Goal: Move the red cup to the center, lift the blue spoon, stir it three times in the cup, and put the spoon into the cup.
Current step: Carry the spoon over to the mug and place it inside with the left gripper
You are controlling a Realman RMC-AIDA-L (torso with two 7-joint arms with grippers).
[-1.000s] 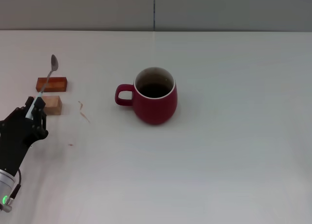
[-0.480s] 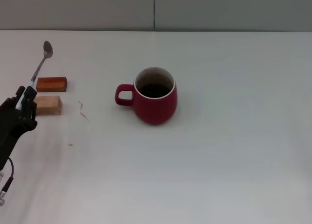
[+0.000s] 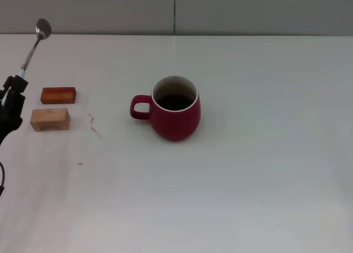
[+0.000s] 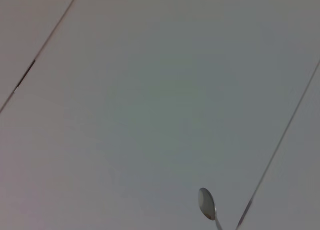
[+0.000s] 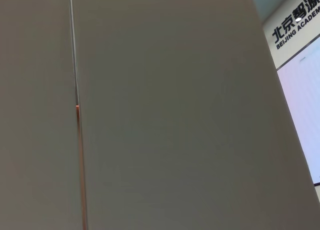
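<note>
The red cup (image 3: 175,114) stands upright near the middle of the white tabletop (image 3: 259,170), its handle pointing toward my left side and its inside dark. At the far left edge of the head view, my left gripper (image 3: 15,85) is shut on the blue spoon (image 3: 33,48). The spoon is lifted off the table and points up and away, its grey bowl at the top. Part of its handle is hidden inside the gripper. The left wrist view shows only the spoon (image 4: 206,204) bowl against the wall. My right gripper is out of view.
Two small wooden blocks lie left of the cup: a reddish block (image 3: 58,95) and a pale block (image 3: 50,119) nearer to me. A few small marks (image 3: 95,126) dot the table between the blocks and the cup. The right wrist view shows mostly wall.
My left gripper has risen and drifted left with the spoon, lifting it clear of the two blocks. The cup has not moved.
</note>
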